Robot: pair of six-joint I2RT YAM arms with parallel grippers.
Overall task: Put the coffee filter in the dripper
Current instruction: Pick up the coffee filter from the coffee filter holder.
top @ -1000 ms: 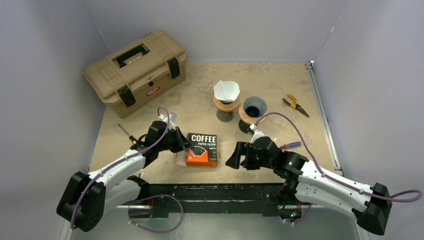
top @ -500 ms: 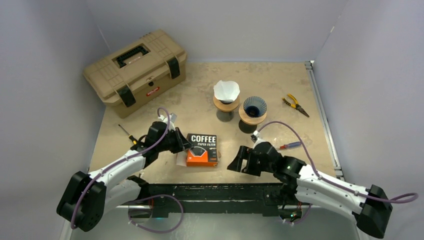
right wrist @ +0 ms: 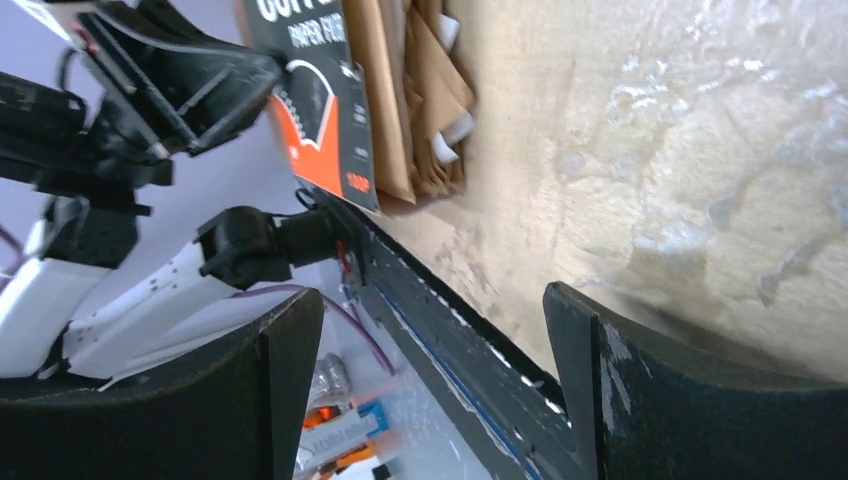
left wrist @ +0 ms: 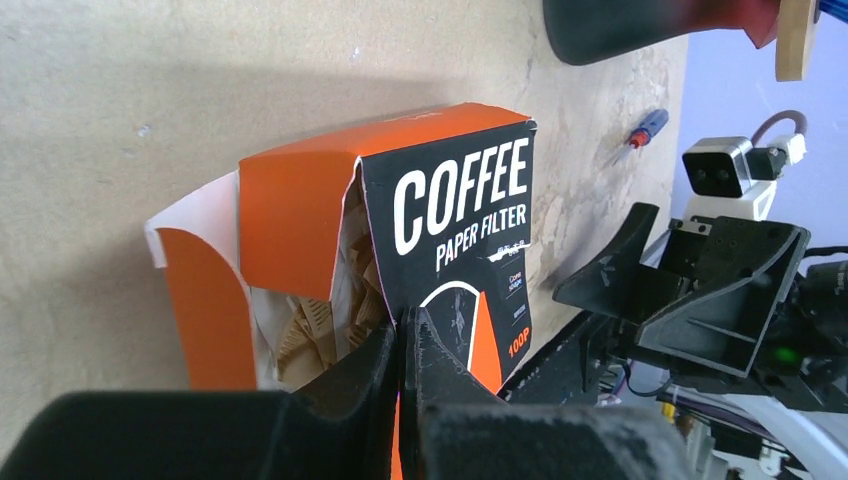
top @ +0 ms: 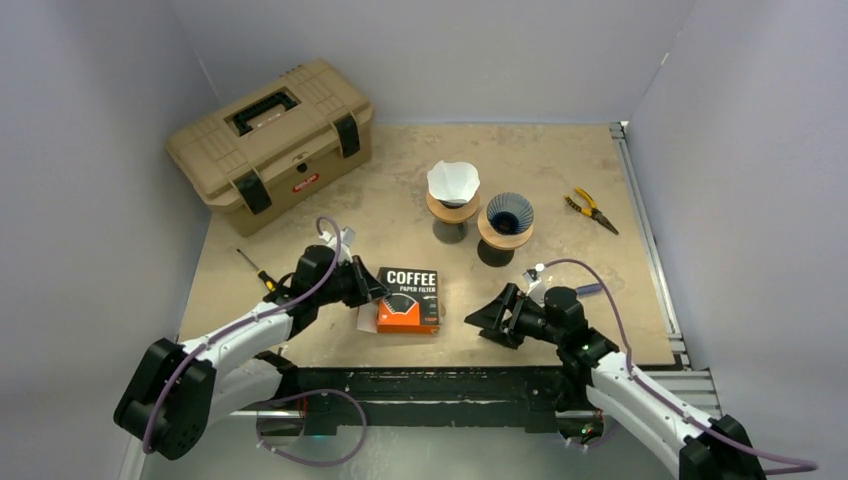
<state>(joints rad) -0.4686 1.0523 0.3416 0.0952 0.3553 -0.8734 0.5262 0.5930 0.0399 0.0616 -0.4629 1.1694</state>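
**Top view:** The right gripper (top: 492,318) has dipped a little over the last second and turned, and its arm now runs off to the near right. Its jaws have stayed wide and carry nothing. The orange-and-black cardboard box of coffee paper filters (top: 408,299) has slid a touch to the right, with the left gripper (top: 371,292) still at its left end. No filter is out yet, so the task has hardly begun. The empty blue ribbed dripper on its wooden stand (top: 509,214) waits far of the right gripper. Beside it to the left, a second dripper already lined with white paper (top: 453,183) needs nothing.

**Left wrist view:** This view shows what the top view hides. The box's left end is torn open, with brown paper filters (left wrist: 318,322) bunched inside. The left gripper's 2 fingers are pressed together against the black front panel. Whether they pinch a thin edge, I cannot tell.

**Right wrist view:** The right gripper's fingers (right wrist: 290,380) stand wide apart. Between them and beyond is bare tabletop, and the filters poke from the box's other end, well apart from the fingers.
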